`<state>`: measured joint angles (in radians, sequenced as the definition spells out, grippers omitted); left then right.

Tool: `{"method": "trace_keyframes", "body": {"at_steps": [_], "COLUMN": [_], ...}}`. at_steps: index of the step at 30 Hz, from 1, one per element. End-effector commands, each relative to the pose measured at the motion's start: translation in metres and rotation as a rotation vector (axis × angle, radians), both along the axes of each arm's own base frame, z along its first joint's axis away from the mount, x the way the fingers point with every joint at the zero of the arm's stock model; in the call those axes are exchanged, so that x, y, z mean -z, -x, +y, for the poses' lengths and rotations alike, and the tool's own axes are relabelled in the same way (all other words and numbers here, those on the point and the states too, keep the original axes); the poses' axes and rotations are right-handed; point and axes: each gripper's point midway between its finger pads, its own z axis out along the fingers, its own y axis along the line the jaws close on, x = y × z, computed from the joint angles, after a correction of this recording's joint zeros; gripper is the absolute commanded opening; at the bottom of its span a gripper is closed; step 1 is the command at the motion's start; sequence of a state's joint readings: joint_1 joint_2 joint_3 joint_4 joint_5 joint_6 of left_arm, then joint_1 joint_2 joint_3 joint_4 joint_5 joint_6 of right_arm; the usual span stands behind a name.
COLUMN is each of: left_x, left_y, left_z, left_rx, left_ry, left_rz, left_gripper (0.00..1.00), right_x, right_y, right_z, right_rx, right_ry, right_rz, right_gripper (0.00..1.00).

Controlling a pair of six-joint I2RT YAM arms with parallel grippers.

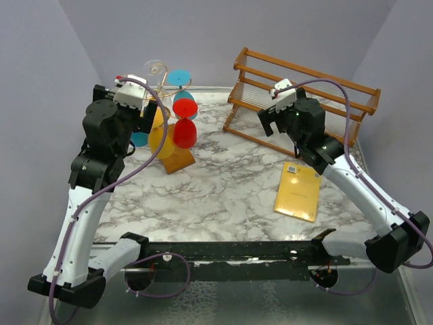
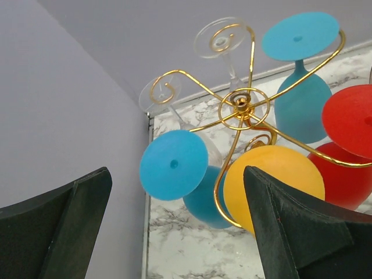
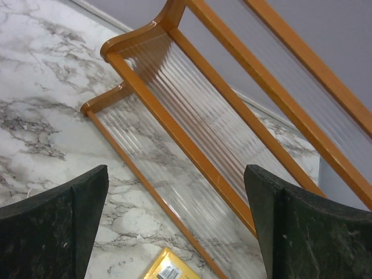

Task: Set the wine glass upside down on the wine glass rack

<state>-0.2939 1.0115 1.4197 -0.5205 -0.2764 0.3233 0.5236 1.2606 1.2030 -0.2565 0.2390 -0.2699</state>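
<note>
The gold wire wine glass rack [image 1: 161,80] stands at the back left on its orange-brown wooden base [image 1: 178,161]. Its centre post [image 2: 241,105] shows in the left wrist view. Several wine glasses hang from it upside down: a blue one [image 2: 174,165], a yellow one [image 2: 273,181], a red one [image 2: 349,125], a second blue one [image 2: 301,81] and two clear ones [image 2: 221,39]. My left gripper [image 1: 151,120] is open and empty right beside the rack, its midpoint [image 2: 177,232] above the blue and yellow glasses. My right gripper [image 1: 269,120] is open and empty.
A large brown wooden slatted rack [image 1: 304,91] stands at the back right, right under my right gripper [image 3: 174,232]; its slats [image 3: 192,133] fill that view. A yellow packet [image 1: 298,191] lies flat on the marble table [image 1: 223,183]. Grey walls close in at the left and the back.
</note>
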Motion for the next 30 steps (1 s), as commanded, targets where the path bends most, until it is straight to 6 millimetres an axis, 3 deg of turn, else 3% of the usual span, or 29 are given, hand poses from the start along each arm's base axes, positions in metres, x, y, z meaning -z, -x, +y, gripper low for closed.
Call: {"method": "trace_keyframes", "body": {"at_steps": [1, 8, 14, 25, 30], "left_x": [-0.023, -0.012, -0.014, -0.005, 0.004], "left_y": [0.011, 0.019, 0.034, 0.034, 0.025], "left_z": [0.02, 0.044, 0.052, 0.054, 0.055], "left_rx": [-0.108, -0.2, -0.204, -0.208, -0.211], "left_ry": [0.217, 0.253, 0.25, 0.262, 0.249], "left_rz": [-0.141, -0.215, -0.228, -0.179, -0.154], "left_gripper": [0.99, 0.99, 0.99, 0.99, 0.99], "right_x": [-0.029, -0.047, -0.066, -0.06, -0.067], "right_y": [0.004, 0.024, 0.043, 0.074, 0.08], "right_z": [-0.015, -0.025, -0.049, -0.078, -0.091], "right_rx": [0.082, 0.028, 0.036, 0.054, 0.076], "right_ry": [-0.061, -0.092, -0.091, -0.015, -0.025], "right_rz": [-0.084, -0.121, -0.172, -0.181, -0.201], "right_gripper": [1.0, 1.0, 1.0, 0.99, 1.0]}}
